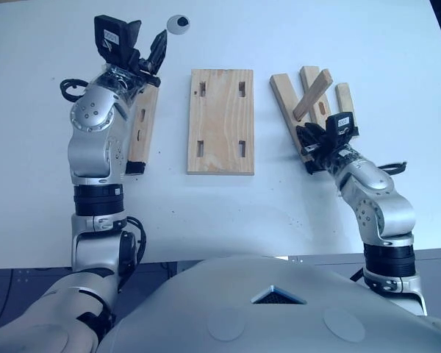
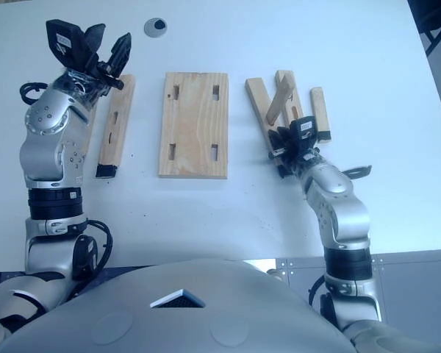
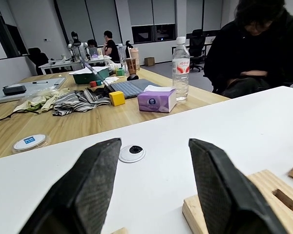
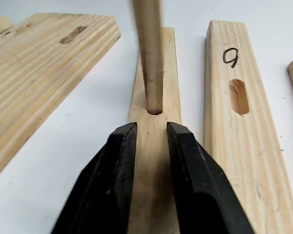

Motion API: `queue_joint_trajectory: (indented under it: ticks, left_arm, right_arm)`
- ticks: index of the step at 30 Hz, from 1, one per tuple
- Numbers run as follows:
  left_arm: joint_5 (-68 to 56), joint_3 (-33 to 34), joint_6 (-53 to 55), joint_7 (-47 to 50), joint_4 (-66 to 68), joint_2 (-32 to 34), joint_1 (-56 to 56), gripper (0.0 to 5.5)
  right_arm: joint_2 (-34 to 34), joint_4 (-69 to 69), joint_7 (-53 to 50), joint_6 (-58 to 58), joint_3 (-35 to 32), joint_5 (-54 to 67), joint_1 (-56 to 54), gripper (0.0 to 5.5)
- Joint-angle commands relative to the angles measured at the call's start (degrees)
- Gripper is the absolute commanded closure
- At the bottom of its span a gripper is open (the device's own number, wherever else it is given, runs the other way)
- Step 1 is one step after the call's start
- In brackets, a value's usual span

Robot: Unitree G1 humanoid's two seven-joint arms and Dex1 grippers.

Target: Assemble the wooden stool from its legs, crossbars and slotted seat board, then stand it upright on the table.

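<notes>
The right pincer (image 4: 151,134) is clamping a leg (image 4: 152,190), with a crossbar (image 4: 149,53) leaning into the slot just beyond its tips. Early joining, I'd guess; next that crossbar is needing seating. The left pincer (image 1: 138,43) is hanging partly open above another leg (image 1: 142,125), with the seat board (image 1: 220,121) lying between both pincers.

table (image 1: 263,125) strips flanking seat board (image 1: 220,121), tilted crossbar (image 1: 314,94) across leg (image 1: 283,99)

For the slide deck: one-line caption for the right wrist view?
Right gripper clamps a narrow wooden piece with a crossbar resting on it.
</notes>
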Motion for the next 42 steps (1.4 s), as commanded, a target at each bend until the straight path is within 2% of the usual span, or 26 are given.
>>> queue_joint_trajectory:
  ticks: [1,6,9,22,29,31,34,37,42]
  left_arm:
    - [0.54,0.62,-0.45,0.29,0.70,0.22,-0.64,2.98]
    - [0.73,0.77,-0.89,0.69,0.93,-0.17,-0.54,2.98]
    - [0.73,0.85,-1.28,0.92,1.23,-0.45,-0.40,2.98]
    - [0.72,0.77,-1.13,1.63,0.59,-0.53,0.35,2.98]
    - [0.24,1.06,-0.96,1.59,0.27,-0.65,0.28,2.98]
    - [-0.48,0.75,-0.06,0.76,-0.96,-0.50,0.02,2.98]
    - [-7.85,3.04,4.19,-0.64,-4.57,-2.78,-1.16,2.98]
    - [-21.42,7.33,10.68,-3.47,-8.99,-4.92,-2.68,2.98]
    - [-45.96,11.44,23.20,-8.59,-14.42,-5.36,-4.10,2.98]
  right_arm:
    - [-2.19,-0.87,0.70,2.56,-0.61,-1.09,-2.41,3.69]
    - [-3.44,-1.84,2.26,5.39,-1.69,-0.61,-5.72,3.01]
    - [-4.26,-2.69,3.42,7.88,-0.91,-0.69,-6.26,2.37]
    - [-6.23,-2.25,7.01,16.89,2.98,-0.51,-2.66,2.37]
    - [-6.65,-2.96,6.86,16.43,3.68,-1.85,-2.51,3.38]
    - [-5.39,-3.50,6.78,14.95,3.07,-1.32,-2.63,3.46]
    - [-3.35,-4.88,7.22,13.03,0.76,0.87,-4.64,3.46]
    - [-2.07,-4.70,10.42,14.06,-4.85,7.53,-12.06,3.46]
    - [-2.49,0.88,21.45,20.82,-14.95,28.81,-29.82,3.46]
